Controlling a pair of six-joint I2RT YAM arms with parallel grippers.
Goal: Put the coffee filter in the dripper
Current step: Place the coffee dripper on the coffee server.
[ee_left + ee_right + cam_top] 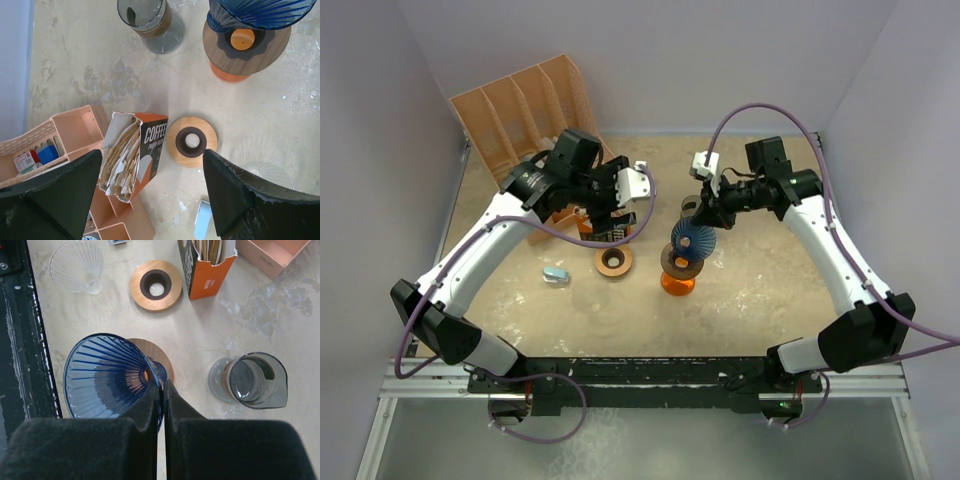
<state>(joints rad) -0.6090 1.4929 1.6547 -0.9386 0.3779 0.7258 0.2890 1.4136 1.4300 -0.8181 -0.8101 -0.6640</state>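
Beside the filter box [151,146], a wooden ring [192,141] lies apart from the dripper [260,12].

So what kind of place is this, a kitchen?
Likely a robot test booth, not a kitchen: two robot arms bolted to a walled-in table, with a coffee filter box and a blue dripper.

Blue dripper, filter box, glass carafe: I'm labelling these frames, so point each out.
Blue dripper [105,377], right wrist view, ribbed inner wall.
Filter box [152,150], left wrist view, printed side panel.
Glass carafe [255,381], right wrist view, open mouth.
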